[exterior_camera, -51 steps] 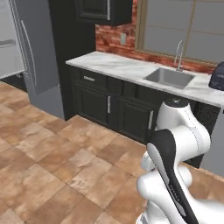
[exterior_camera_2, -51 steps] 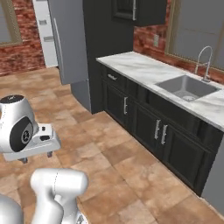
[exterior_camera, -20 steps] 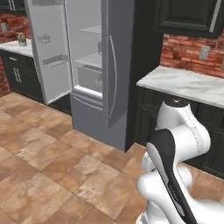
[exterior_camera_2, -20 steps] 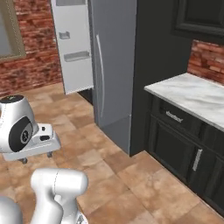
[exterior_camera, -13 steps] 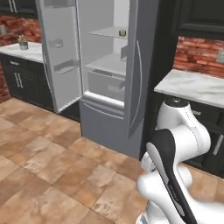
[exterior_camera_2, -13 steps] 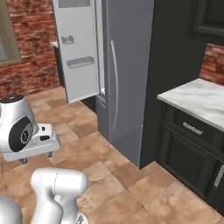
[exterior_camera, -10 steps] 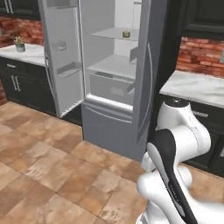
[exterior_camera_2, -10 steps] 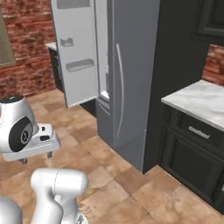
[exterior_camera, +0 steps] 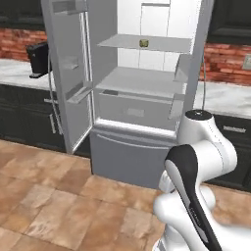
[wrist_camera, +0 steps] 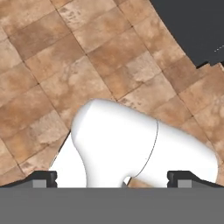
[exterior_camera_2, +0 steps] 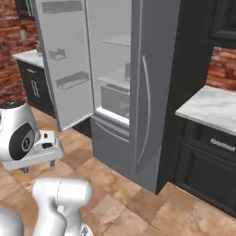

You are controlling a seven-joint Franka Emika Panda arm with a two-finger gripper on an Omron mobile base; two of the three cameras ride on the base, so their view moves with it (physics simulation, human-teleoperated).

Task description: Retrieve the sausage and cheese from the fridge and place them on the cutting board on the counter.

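fridge (exterior_camera: 147,98) doors open | cheese (exterior_camera: 143,43) probably (upper shelf) | gripper (wrist_camera: 112,177) spread wide, empty

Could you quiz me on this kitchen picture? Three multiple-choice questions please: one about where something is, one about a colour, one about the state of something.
1. Where does the small pale yellow-tan item sit inside the tall grey two-door fridge?
A. on the upper shelf
B. in the bottom drawer
C. on the floor

2. What colour is the tiled floor?
A. white
B. blue
C. reddish brown

3. How does the fridge's left door stand?
A. shut tight
B. swung open
C. taken off and laid down

Right letters: 1 A, the left base view shows the item on the higher grey shelf against the white interior. 2 C, both base views show warm reddish-brown tiles. 3 B, the door stands swung out, showing its inner racks and the shelves behind.
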